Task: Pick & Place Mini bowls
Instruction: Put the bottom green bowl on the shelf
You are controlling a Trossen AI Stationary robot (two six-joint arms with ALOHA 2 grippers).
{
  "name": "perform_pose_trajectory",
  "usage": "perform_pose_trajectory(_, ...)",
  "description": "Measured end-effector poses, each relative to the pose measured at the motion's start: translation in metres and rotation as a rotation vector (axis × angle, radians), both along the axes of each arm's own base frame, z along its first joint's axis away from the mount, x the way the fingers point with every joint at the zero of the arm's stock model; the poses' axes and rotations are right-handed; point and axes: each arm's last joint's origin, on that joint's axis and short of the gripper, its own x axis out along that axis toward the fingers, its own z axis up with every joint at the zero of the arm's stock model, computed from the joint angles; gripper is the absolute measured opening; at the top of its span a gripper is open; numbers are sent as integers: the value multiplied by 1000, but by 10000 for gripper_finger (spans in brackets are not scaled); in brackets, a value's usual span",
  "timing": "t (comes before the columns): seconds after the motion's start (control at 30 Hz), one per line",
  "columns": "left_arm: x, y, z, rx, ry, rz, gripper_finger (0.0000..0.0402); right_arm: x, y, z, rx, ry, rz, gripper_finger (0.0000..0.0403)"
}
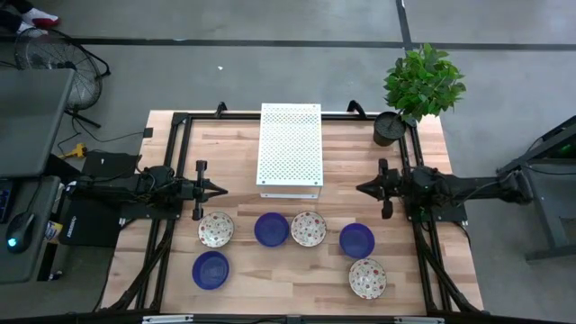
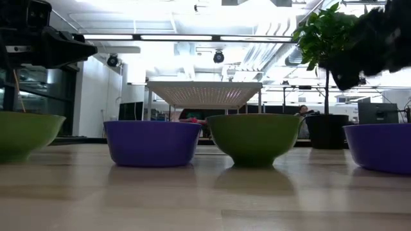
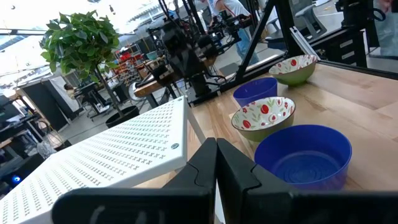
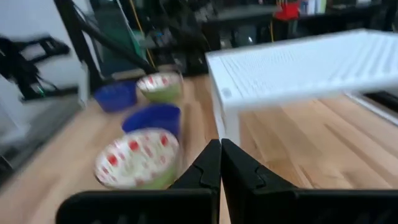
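1. My left claw point(image 1: 220, 189) and right claw point(image 1: 362, 188) are both clenched and empty, facing each other across the white rack point(image 1: 290, 149).
2. The mini bowls point(image 1: 307, 229) sit on the surface point(image 1: 450, 261) in front of the rack, below both claws.
3. My left claw is nearer the floral bowl point(image 1: 216, 229); my right claw is nearer the blue bowl point(image 1: 356, 240).

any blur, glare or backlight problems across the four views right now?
High view: even light, sharp, soft shadows under the white perforated shelf. Low view: bright ceiling lights backlight the scene; the glossy blue mini bowl stays readable, and the dark arm at upper right is blurred. Left wrist view: sharp. Right wrist view: soft throughout; the speckled floral mini bowl is smeared.
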Motion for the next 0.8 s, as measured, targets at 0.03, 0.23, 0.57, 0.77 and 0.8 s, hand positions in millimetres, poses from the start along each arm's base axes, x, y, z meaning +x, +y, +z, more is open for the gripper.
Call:
perform_pose_trajectory(0.03, 0, 0, 0, 0, 0, -1, 0, 0, 1, 6, 3, -17, 8, 0)
perform_pose_trajectory(0.23, 0, 0, 0, 0, 0, -1, 0, 2, 8, 39, 4, 34, 71, 0)
perform_pose_trajectory(0.57, 0, 0, 0, 0, 0, 0, 0, 31, 25, 95, 292, 139, 133, 0)
perform_pose_trajectory(0.77, 0, 0, 0, 0, 0, 0, 0, 54, 40, 113, 372, 207, 214, 0)
perform_pose_trajectory(0.8, 0, 0, 0, 0, 0, 0, 0, 58, 42, 115, 362, 214, 226, 0)
